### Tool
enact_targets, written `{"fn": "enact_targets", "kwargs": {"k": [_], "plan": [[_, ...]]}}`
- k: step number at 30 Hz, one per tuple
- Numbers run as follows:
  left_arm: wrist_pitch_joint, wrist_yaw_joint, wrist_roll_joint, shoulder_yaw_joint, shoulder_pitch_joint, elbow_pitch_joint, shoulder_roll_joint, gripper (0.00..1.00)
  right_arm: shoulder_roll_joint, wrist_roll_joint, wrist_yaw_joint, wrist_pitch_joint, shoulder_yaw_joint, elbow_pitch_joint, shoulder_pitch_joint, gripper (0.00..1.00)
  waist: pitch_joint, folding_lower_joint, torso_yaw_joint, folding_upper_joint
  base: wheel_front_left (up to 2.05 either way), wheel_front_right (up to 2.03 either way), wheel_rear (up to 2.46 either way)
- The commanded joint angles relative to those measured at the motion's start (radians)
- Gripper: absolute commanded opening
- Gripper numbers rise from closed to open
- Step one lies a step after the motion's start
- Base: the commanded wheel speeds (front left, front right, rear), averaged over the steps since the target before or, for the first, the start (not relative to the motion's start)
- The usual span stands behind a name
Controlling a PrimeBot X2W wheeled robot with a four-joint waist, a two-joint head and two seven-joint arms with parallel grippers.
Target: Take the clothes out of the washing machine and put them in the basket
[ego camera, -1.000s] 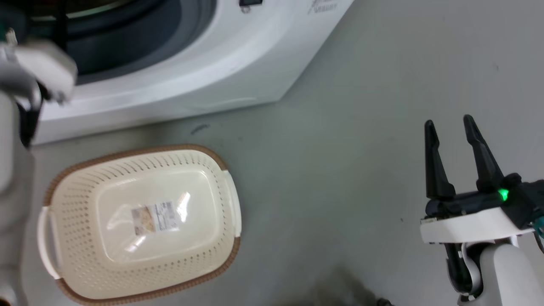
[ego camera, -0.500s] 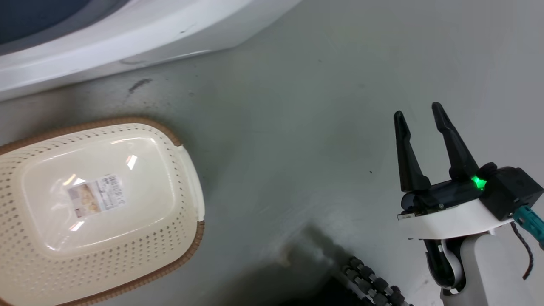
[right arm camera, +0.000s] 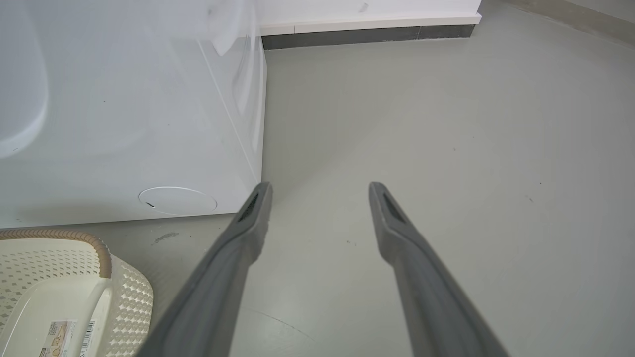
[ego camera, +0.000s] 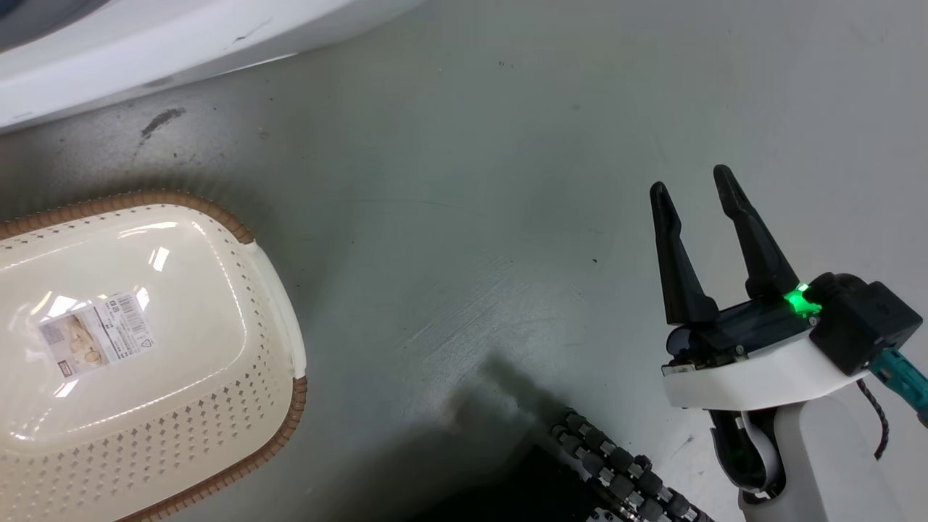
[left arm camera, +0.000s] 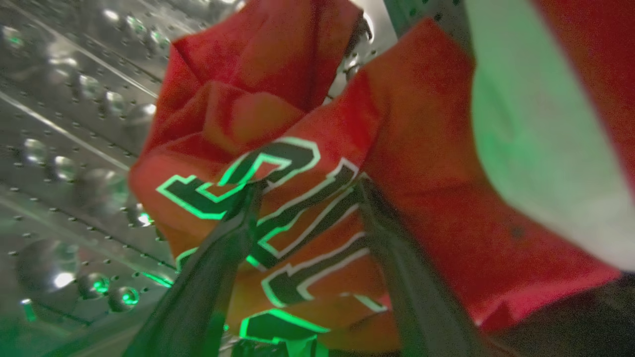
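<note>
Grey floor (ego camera: 464, 181), camera shifted, basket (ego camera: 217, 428) now cropped left, right tool (ego camera: 689, 179) spread

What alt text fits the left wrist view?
A crumpled red jersey with black lettering sits in the steel drum. The left gripper is open, spread in front of the lettering.

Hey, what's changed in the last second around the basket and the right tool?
Mostly the head camera turned: the basket and washing machine slid toward the left of its view without moving themselves. The right tool shifted only slightly in the picture; it gripped or released nothing. Unchanged: it stays open and empty above the floor, and the basket is still empty.
</note>
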Motion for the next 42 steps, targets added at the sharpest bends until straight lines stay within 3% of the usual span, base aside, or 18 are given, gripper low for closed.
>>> {"fn": "enact_targets", "kwargs": {"k": [1,5,6,7,8,13,19,24,35,42], "plan": [[0.01,0.001,-0.006,-0.007,0.0,0.004,0.008,1.0,0.002,0.004,-0.001,-0.002,-0.001,-0.009,-0.006,1.0,0.007,-0.0002,-0.002,0.0,0.0,0.0,0.0],[0.017,0.001,-0.021,-0.016,0.012,0.013,0.011,1.0,0.002,0.008,-0.001,-0.002,-0.002,-0.021,-0.001,1.0,0.016,-0.0002,0.002,0.0,0.0,0.0,0.0],[0.021,0.001,-0.028,-0.019,0.016,0.017,0.009,0.87,0.002,0.007,-0.001,-0.002,-0.002,-0.022,-0.001,1.0,0.017,-0.0002,0.003,0.0,0.0,0.0,0.0],[0.016,0.001,-0.033,-0.02,0.016,0.015,0.008,0.19,0.002,0.006,-0.001,-0.002,-0.003,-0.023,-0.002,1.0,0.018,-0.0002,0.004,0.0,0.0,0.0,0.0],[0.005,0.001,-0.036,-0.017,0.012,0.014,0.007,0.0,0.002,0.006,-0.001,-0.002,-0.003,-0.023,-0.005,1.0,0.019,-0.0002,0.004,0.0,0.0,0.0,0.0],[-0.03,0.002,-0.041,-0.016,0.006,0.016,0.007,0.0,0.002,0.002,-0.001,-0.002,-0.001,-0.024,-0.022,1.0,0.018,-0.0002,0.005,0.0,0.0,0.0,0.0],[-0.177,0.011,-0.044,-0.017,0.03,0.023,-0.018,0.0,0.001,-0.025,-0.001,-0.002,-0.021,-0.016,-0.03,1.0,-0.022,-0.0002,0.038,0.0,0.0,0.0,0.0],[-0.392,0.024,-0.066,-0.005,0.096,0.056,-0.06,0.0,0.001,-0.061,-0.001,-0.002,-0.062,-0.01,-0.027,1.0,-0.103,-0.0002,0.082,0.0,0.0,0.0,0.0],[-0.933,0.081,-0.15,0.049,0.343,0.155,-0.221,0.0,0.0,-0.15,-0.001,-0.002,-0.159,-0.003,0.023,1.0,-0.312,-0.0002,0.204,0.0,0.0,0.0,0.0],[-1.159,0.127,-0.197,0.078,0.525,0.18,-0.326,0.0,0.0,-0.192,-0.001,-0.002,-0.175,0.003,0.075,1.0,-0.452,-0.0002,0.269,0.0,0.0,0.0,0.0]]}}
